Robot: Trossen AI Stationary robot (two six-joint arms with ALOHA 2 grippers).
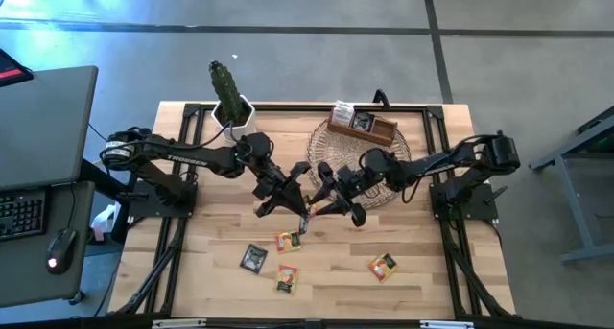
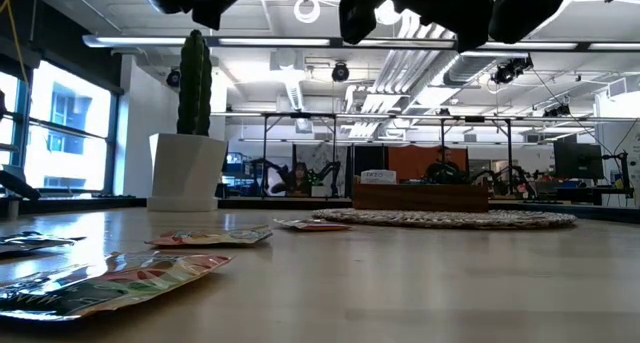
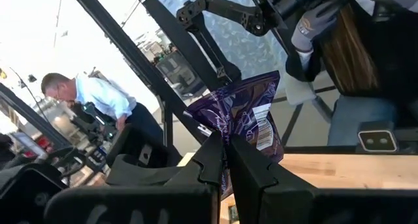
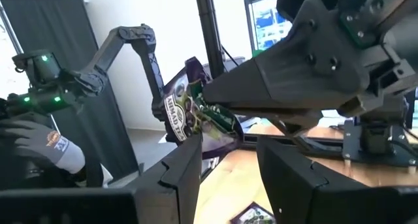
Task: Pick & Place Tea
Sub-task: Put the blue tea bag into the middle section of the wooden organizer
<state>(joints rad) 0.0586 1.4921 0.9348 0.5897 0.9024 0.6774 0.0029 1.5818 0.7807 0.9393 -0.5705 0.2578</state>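
A purple tea sachet (image 3: 247,113) with pale print hangs in the air over the middle of the table, held by my left gripper (image 3: 226,145), which is shut on it. My right gripper (image 4: 228,152) faces it from the table's right, open, its fingers close under the sachet (image 4: 189,113). In the high view the two grippers meet near the sachet (image 1: 304,219). Several other tea sachets lie flat on the table nearer the front: a black one (image 1: 252,258), two orange ones (image 1: 287,240) (image 1: 384,266) and a yellow one (image 1: 287,278). My left gripper pinches the sachet's edge (image 3: 225,129) between its two fingers, which come level from the table's left. The sachet stands up beyond the fingertips, tilted and crumpled, clear of the table. My right gripper has one finger (image 4: 186,162) right by the sachet's lower edge; I cannot tell whether it touches.
A round woven mat (image 1: 384,180) lies at the far right of the table, with a brown wooden box (image 1: 363,126) at its far edge. A potted cactus (image 1: 228,91) stands at the far left. People and other arms show in the room behind.
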